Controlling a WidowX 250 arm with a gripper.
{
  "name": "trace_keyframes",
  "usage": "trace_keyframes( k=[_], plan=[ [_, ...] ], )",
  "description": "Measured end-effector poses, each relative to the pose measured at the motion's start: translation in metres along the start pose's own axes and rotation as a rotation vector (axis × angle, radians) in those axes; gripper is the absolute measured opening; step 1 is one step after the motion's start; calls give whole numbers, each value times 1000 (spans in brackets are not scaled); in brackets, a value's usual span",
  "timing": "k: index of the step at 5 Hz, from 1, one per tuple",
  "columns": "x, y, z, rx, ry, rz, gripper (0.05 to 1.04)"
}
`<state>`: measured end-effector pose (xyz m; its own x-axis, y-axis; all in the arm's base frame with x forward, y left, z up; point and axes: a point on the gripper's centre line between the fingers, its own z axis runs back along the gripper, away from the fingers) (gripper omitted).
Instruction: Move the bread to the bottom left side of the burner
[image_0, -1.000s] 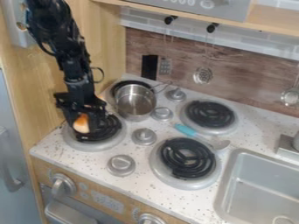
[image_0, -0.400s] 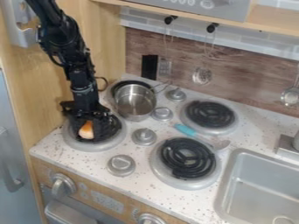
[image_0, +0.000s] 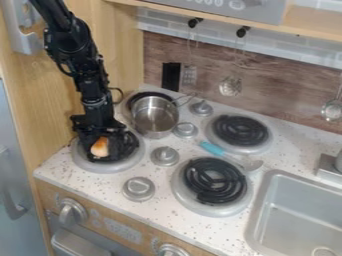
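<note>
We are seeing the small, rounded, pale and golden-brown bread (image_0: 100, 147) lying at the black two-finger gripper (image_0: 104, 150), over the burner with a black coil and round grey pan (image_0: 107, 167) at 8 o'clock in the view. The black gripper is hiding the bread's edges and much of the coil, so we are unable to tell whether it is clamping the bread or how far apart it is standing, nor whether the bread is touching the coil. The jointed black arm (image_0: 87, 75) is coming in from 11 o'clock, its upper part being cut off by the top edge.

At the gripper's 2 o'clock, the shiny round metal pot (image_0: 155, 120) is standing near, covering most of the burner behind it. The tall light-wood side panel (image_0: 40, 115) is rising close by at 9 o'clock. Round grey knobs are sitting at the bread burner's 3 o'clock (image_0: 164, 156) and 5 o'clock (image_0: 138, 189). Farther toward 3 o'clock, a utensil with a turquoise handle (image_0: 212, 148) is lying between two black-coiled burners, and the grey sink (image_0: 294, 215) is running out of view at 4 o'clock.
</note>
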<state>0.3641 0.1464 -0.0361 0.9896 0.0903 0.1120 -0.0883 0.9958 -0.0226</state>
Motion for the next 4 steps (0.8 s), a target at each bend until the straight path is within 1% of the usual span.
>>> trace_keyframes(
  k=[1,2,3,4],
  plan=[
    [7,-11,35,15,-68,-47,1003],
    [10,-37,55,-5,-111,-158,999],
    [11,-57,56,-49,-103,-211,999],
    [11,-62,56,-65,-106,-214,999]
  ],
)
